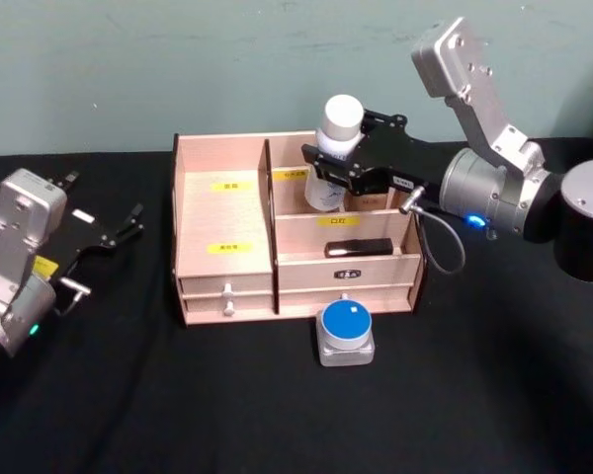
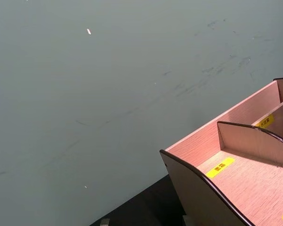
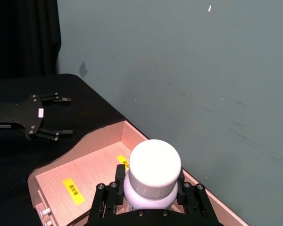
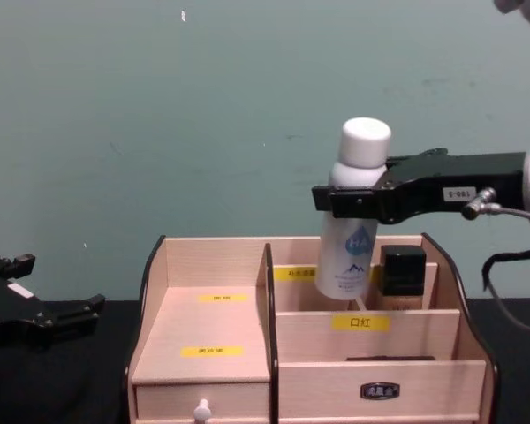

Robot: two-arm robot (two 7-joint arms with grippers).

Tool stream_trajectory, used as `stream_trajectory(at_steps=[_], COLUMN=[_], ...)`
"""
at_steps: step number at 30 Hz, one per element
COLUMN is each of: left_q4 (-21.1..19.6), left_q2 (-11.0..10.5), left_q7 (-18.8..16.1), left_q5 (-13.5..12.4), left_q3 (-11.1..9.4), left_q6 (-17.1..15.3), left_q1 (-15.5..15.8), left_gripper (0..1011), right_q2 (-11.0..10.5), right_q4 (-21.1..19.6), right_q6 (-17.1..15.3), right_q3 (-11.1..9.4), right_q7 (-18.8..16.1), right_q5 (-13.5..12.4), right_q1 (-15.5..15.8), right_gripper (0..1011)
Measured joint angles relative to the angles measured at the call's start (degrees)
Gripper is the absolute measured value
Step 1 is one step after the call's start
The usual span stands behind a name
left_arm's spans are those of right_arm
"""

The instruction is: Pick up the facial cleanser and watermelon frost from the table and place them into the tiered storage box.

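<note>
The facial cleanser (image 1: 338,138), a white bottle with a white cap and blue print (image 4: 352,238), is held upright by my right gripper (image 1: 341,170), which is shut on its neck (image 3: 153,172). The bottle's lower end is just above the back right compartment of the tiered storage box (image 1: 222,212). The watermelon frost (image 1: 346,331), a small grey pot with a blue lid, stands on the table just in front of the box. My left gripper (image 1: 101,202) is open above the table left of the box, holding nothing.
A black block (image 4: 402,269) stands in the back compartment. A flat black item (image 1: 359,247) lies in the tier below. The table is covered in black cloth (image 1: 178,405), and a teal wall (image 4: 203,106) stands close behind the box.
</note>
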State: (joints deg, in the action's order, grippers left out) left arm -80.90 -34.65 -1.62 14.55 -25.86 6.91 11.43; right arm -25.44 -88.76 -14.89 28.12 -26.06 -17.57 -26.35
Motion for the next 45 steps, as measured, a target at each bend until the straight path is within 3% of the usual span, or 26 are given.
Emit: stream_trajectory(at_steps=[10,45], left_q4=[0.0,0.0], left_q2=[0.0,0.0], left_q7=[0.0,0.0], left_q5=[0.0,0.0], left_q3=[0.0,0.0], left_q6=[0.0,0.0], left_q1=[0.0,0.0], left_gripper=[1001,1001], right_q2=[1.9,4.4], right_q4=[4.2,12.1], right_q6=[0.7,-0.2], right_q3=[0.8,3.6], right_q7=[-0.9,-3.0], right_q5=[0.7,2.5], right_q1=[-2.1,-4.7], right_gripper=[596,596])
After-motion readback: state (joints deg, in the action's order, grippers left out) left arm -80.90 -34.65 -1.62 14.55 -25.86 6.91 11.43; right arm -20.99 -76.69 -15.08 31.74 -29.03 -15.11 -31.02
